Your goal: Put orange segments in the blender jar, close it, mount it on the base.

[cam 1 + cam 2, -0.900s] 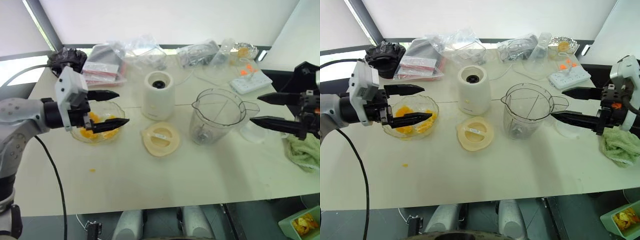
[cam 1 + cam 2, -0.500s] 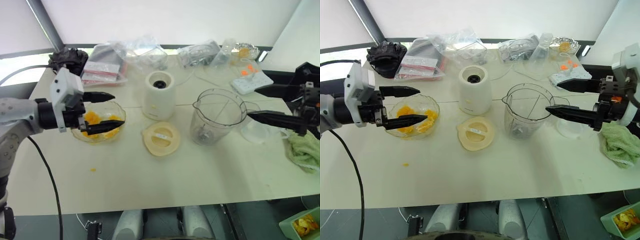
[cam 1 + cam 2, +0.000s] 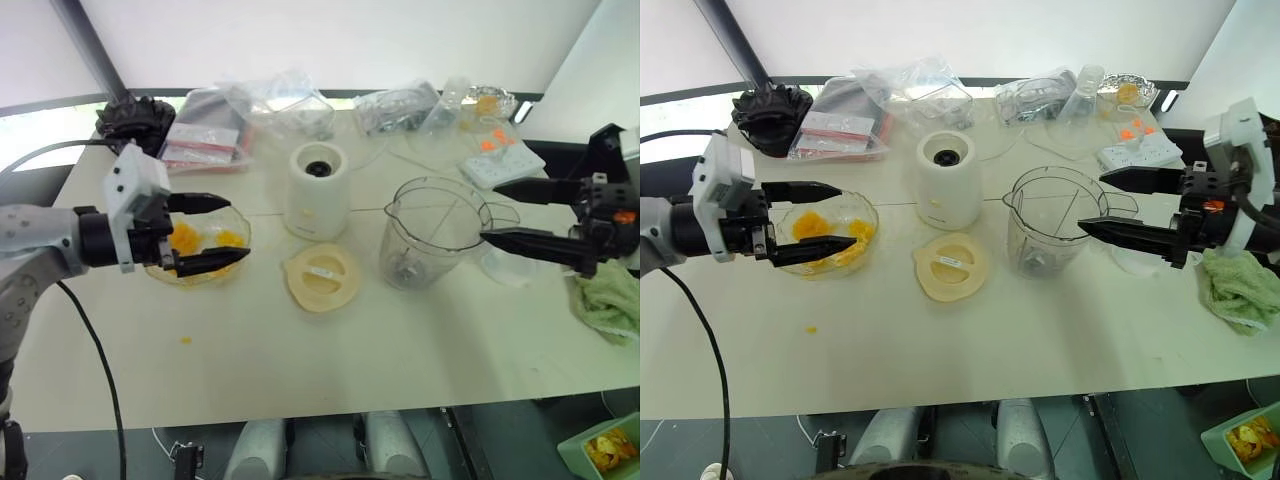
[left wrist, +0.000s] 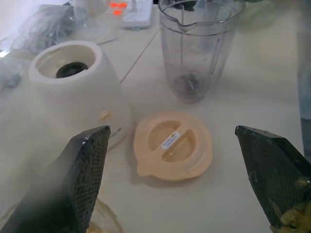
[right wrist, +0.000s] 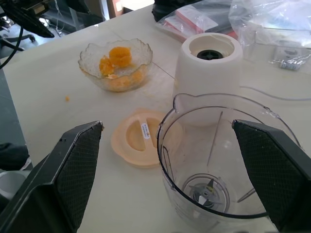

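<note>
While both grippers, left [image 3: 215, 232] and right [image 3: 1115, 205], gape empty, nothing's done: segments [image 5: 118, 63] below left gripper, jar [image 3: 1055, 232] empty beside right, lid [image 3: 322, 277] off, base [image 3: 317, 190] bare.

No legible text; lid [image 4: 174, 151] sticker unreadable.

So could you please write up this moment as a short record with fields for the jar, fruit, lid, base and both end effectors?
blender jar: upright on the table, open, no fruit inside
orange segments: in the glass bowl
lid: flat on the table, in front of the base
base: upright, socket bare
left end effector: open, over the bowl
right end effector: open, beside the jar, holding nothing
</note>
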Tool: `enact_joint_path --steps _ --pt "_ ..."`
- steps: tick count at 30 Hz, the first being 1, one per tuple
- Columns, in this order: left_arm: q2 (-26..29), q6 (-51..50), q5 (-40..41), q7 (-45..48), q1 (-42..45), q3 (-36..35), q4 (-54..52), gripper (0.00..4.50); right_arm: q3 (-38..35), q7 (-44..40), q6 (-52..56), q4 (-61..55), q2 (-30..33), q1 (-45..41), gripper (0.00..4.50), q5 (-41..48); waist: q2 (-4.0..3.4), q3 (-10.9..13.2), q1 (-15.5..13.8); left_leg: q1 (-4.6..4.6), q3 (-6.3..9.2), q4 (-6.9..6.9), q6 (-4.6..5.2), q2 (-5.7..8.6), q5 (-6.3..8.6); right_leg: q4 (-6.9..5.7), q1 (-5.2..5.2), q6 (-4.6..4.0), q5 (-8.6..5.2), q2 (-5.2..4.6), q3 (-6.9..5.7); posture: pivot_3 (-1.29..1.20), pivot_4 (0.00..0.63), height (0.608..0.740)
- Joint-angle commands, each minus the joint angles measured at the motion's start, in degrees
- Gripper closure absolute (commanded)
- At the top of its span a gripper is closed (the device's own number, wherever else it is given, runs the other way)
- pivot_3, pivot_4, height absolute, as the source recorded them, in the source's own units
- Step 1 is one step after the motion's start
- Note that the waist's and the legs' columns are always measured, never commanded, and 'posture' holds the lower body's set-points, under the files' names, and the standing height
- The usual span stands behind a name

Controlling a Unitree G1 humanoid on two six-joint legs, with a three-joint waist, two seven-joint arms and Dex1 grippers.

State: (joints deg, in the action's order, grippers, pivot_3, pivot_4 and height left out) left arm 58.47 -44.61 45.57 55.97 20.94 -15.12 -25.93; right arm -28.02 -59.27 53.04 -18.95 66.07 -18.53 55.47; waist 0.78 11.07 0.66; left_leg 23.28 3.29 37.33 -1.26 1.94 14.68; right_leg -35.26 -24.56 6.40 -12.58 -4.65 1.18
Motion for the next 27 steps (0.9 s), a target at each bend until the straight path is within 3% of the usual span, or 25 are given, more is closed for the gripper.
enact_joint_path --steps 1,17,21,23,27 --pt "-0.05 0.77 0.16 -0.5 1.88 -0.9 0.07 0.19 -0.82 0.65 -0.46 -1.39 -0.02 -1.38 0.04 1.1 0.0 0.0 0.0 -0.01 0.0 0.0 0.0 0.0 0.0 -0.02 0.0 0.0 0.0 0.0 0.0 0.0 0.15 0.74" --pt "-2.16 3.54 -4.37 -0.98 6.14 2.96 5.31 0.19 -1.09 8.23 0.85 -3.07 -3.94 -3.79 0.04 5.15 0.01 -0.01 0.01 -0.01 0.01 0.12 0.0 0.06 0.0 -0.16 0.01 0.03 0.02 0.0 0.01 0.0 0.15 0.74" --pt "0.82 13.21 -20.69 -1.6 7.05 11.01 21.96 0.19 13.1 18.2 -0.14 -9.38 -20.27 -13.38 0.04 8.62 0.15 -0.09 0.83 -0.52 -0.07 0.03 0.0 0.08 -0.01 -0.21 0.35 -0.1 0.09 0.16 0.06 0.0 0.15 0.74" --pt "1.58 16.68 -23.44 0.7 8.4 12.47 26.5 0.19 14.99 19.81 0.67 -9.53 -23.16 -15.33 0.04 9.58 0.07 -0.02 0.84 -0.82 -0.08 -0.17 0.0 0.06 -0.01 -0.33 0.49 -0.26 -0.04 0.18 0.11 0.0 0.15 0.74" --pt "1.01 21.43 -28.06 2.02 11.61 13.81 35.49 0.19 19.48 20.79 -0.33 -10.28 -26.2 -16.22 0.04 7.48 0.17 -0.06 -0.22 -0.18 0.04 -0.05 0.0 0.06 -0.01 -0.54 -0.1 0.0 0.04 0.02 0.04 0.0 0.15 0.74"
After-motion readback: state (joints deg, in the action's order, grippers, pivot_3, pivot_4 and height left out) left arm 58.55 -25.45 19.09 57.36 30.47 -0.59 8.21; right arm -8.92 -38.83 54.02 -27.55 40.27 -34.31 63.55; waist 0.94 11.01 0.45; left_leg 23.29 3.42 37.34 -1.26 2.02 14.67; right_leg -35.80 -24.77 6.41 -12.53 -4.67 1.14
